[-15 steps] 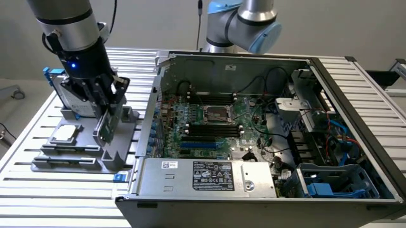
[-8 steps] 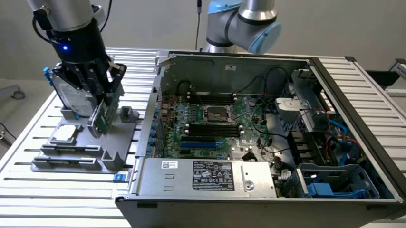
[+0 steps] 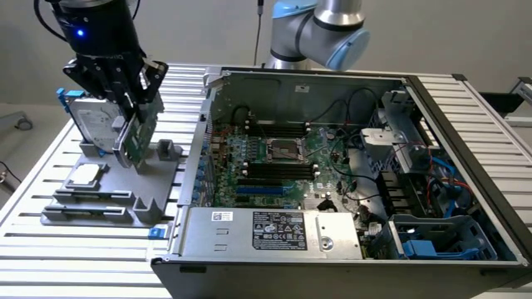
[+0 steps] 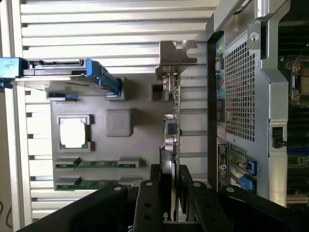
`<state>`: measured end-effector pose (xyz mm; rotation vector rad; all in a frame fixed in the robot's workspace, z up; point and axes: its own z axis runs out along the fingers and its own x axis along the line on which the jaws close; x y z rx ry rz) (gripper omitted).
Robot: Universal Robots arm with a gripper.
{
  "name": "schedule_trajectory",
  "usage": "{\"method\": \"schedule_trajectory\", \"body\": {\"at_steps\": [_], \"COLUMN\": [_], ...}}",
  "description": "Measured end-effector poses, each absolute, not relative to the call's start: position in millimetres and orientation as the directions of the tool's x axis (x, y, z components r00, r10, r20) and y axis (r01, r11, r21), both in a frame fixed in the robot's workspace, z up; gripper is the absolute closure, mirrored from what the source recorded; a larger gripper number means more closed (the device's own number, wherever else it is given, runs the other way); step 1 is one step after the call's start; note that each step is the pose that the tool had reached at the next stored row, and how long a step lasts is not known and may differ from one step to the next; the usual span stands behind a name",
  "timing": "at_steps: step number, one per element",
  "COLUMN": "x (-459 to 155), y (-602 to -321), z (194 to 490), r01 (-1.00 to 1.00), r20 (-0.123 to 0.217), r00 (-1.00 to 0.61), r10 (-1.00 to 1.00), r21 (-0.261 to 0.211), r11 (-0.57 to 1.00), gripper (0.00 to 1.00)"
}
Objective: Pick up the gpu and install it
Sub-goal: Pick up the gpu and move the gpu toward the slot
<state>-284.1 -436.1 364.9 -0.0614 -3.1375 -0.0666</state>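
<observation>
In the upper left of the exterior view the arm's black wrist hangs straight down, with the gripper [image 3: 129, 103] pointing at the table [image 3: 50, 249]. Its fingers are closed on the top edge of the gpu [image 3: 133, 140], which hangs upright with its green board toward the camera. The card's lower edge is held above the grey holder [image 3: 108, 199]. Just behind the card, toward the exterior view's left, the silver hard drive [image 3: 91, 121] with blue rails stands on edge in the same holder, and a square processor chip [image 3: 87, 175] lies flat in a pocket below it. The open computer case [image 3: 465, 156] takes up the centre and right of the frame, motherboard [image 3: 275, 156] exposed, well apart from the card. The arm's blue-capped elbow [image 3: 320, 31] shows at the top centre, behind the case.

The wrist view looks down along the gripper [image 4: 169, 203]. Its two black fingers [image 4: 147, 203] press the gpu [image 4: 171, 125] from either side – the card is seen edge-on, with its silver bracket [image 4: 176, 58] at the far end. The grey holder [image 4: 135, 145] lies beneath it, carrying the hard drive [image 4: 63, 72], the processor chip [image 4: 73, 133] and two green memory sticks [image 4: 96, 164]. The case's perforated rear panel [image 4: 241, 92] runs just beside the card – not touching it
</observation>
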Motion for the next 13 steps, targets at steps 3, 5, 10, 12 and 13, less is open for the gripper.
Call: {"method": "schedule_trajectory", "body": {"at_steps": [3, 5, 10, 12, 13], "x": [-273, -266, -245, -236, -232], "y": [-437, -439, -442, -443, -444], "z": [378, 388, 410, 418, 421], "r01": [0.039, 0.039, 0.040, 0.040, 0.040], "r20": [0.006, 0.008, 0.014, 0.017, 0.019], "r00": [-0.999, -0.999, -0.999, -0.999, -0.999], "r10": [0.039, 0.039, 0.039, 0.039, 0.039], "r21": [0.044, 0.044, 0.045, 0.045, 0.045], "r11": [0.998, 0.998, 0.998, 0.998, 0.998], "gripper": [0.74, 0.74, 0.74, 0.74, 0.74]}}
